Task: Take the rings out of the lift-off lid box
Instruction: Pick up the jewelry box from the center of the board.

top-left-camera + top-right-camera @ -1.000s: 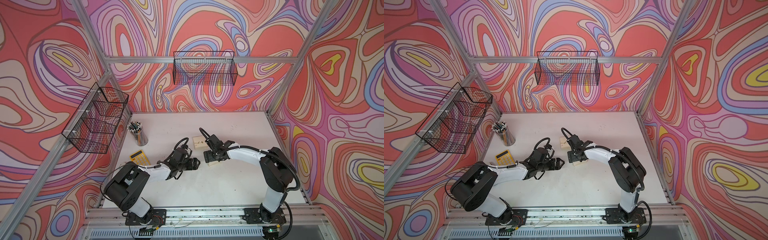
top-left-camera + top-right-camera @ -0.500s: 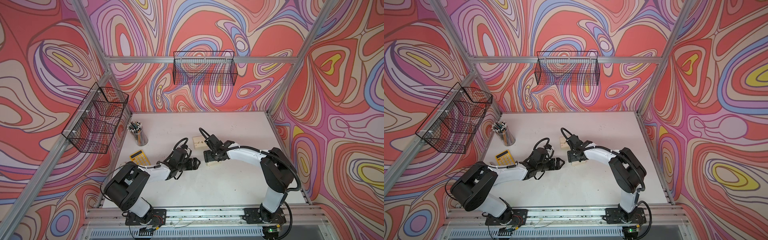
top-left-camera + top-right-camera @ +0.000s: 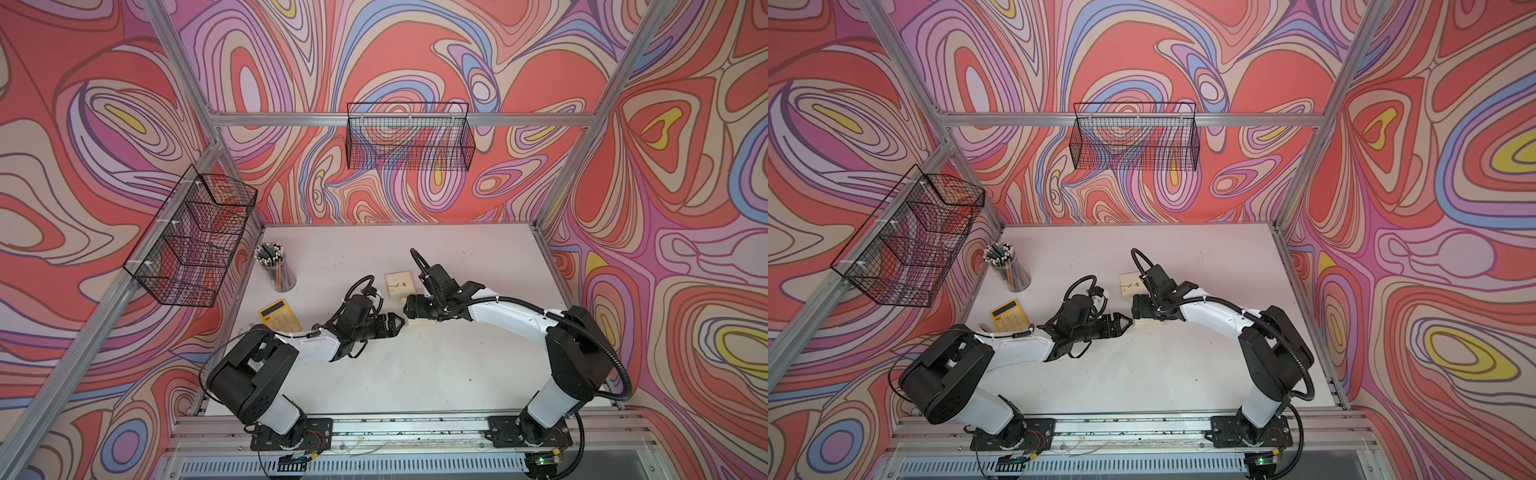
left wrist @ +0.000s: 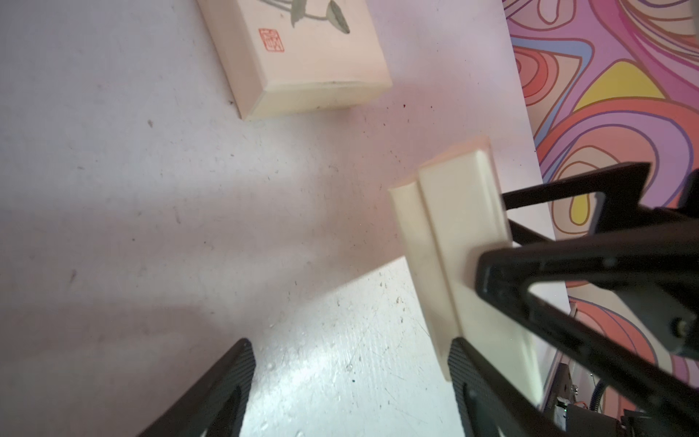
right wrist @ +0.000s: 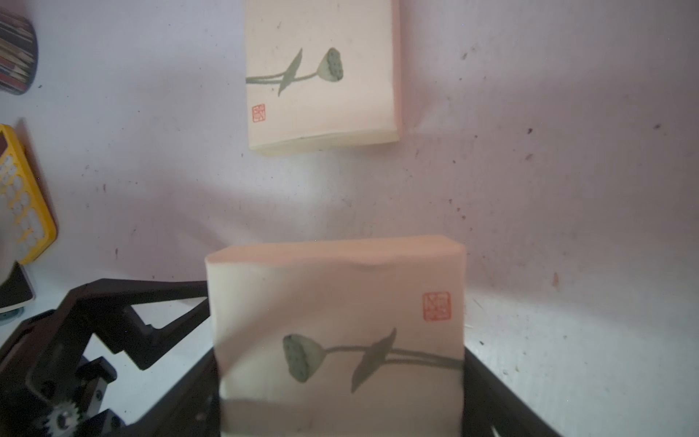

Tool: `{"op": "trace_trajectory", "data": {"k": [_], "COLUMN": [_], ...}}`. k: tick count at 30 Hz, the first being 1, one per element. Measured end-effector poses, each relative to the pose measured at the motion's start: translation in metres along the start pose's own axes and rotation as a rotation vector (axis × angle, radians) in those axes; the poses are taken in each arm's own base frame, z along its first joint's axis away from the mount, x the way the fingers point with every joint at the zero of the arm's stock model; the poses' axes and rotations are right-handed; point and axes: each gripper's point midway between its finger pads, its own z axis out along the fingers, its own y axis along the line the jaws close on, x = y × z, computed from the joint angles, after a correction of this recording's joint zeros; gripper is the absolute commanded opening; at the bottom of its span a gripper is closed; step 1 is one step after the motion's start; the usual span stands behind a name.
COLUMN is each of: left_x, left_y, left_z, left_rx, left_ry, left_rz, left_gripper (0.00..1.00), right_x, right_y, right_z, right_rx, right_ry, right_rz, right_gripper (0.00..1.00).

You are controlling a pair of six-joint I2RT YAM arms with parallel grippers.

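Right wrist view: the held box [image 5: 336, 333] is coming out soft and blurry, and the frame edge is chopping off its near end along with most of the right claw [image 5: 340, 363]. Its closed lid is hiding whatever's inside. The far box [image 5: 321, 75], yellow calculator [image 5: 26, 196] and pencil cup [image 5: 15, 56] are getting cropped too. In both top views the right claw is covering most of the held box. In the left wrist view the left claw [image 4: 350, 348] is running off the frame, only its tips showing.

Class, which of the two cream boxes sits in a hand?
The nearer cream box, gripped by the right hand; the far cream box lies alone, flat on the table.
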Motion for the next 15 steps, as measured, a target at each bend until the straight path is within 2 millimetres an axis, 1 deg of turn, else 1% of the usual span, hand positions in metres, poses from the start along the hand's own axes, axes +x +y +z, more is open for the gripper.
{"op": "trace_trajectory", "data": {"k": [7,15], "left_x": [-0.0015,-0.0007], "left_y": [0.0006,0.0005], "left_z": [-0.0003,0.0026], "left_rx": [0.0,0.009], "left_ry": [-0.001,0.004], "left_rz": [-0.006,-0.011], "left_gripper": [0.83,0.81], "right_x": [0.0073,0.0082], "right_y": [0.0002,-0.0003], "right_z": [0.0048,0.0046], "right_rx": [-0.059,-0.089], "right_ry": [0.021,0.024], "right_rz": [0.051,0.086], "right_gripper": [0.73,0.72]}}
